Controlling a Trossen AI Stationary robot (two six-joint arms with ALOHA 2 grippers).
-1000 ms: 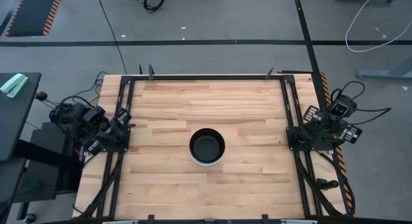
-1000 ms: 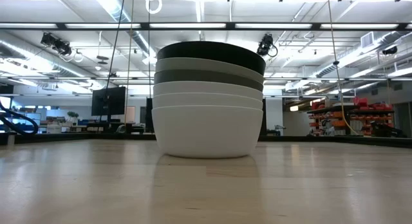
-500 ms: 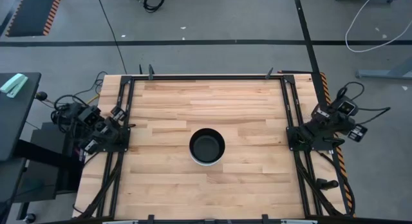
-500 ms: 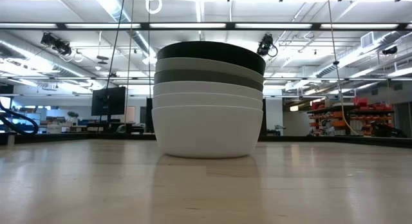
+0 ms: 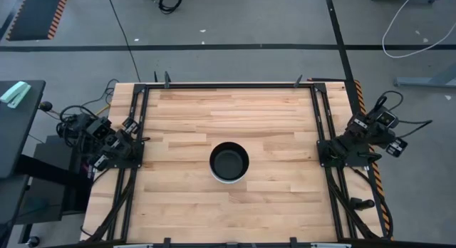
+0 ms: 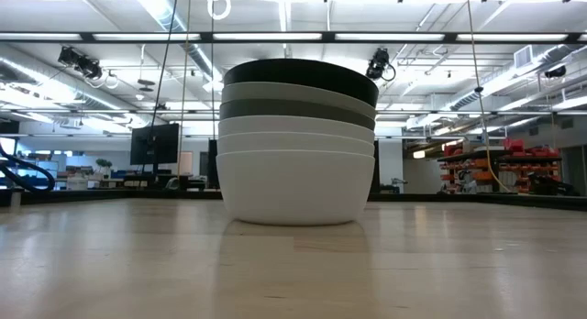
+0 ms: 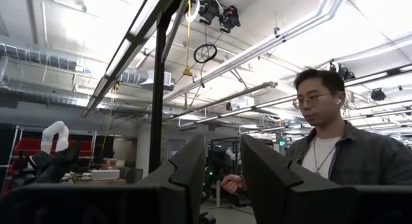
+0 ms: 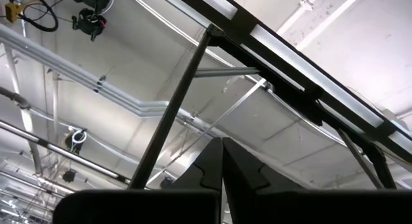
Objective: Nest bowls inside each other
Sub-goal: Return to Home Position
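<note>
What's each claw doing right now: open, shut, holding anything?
Left claw: open, empty, over the table's left edge.
Right claw: shut, empty, off its right side.

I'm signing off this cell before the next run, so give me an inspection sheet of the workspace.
Surface: wooden table, black rails along both sides.
Job's things: bowls nested in one stack mid-table, black bowl on top, white bowl at bottom.
Clutter: nothing seen.
Grippers: left gripper open, right gripper shut, both parked at the table's sides.
Cables: bundles at both arm bases; white cable on floor.
Surroundings: person beyond the left gripper.
</note>
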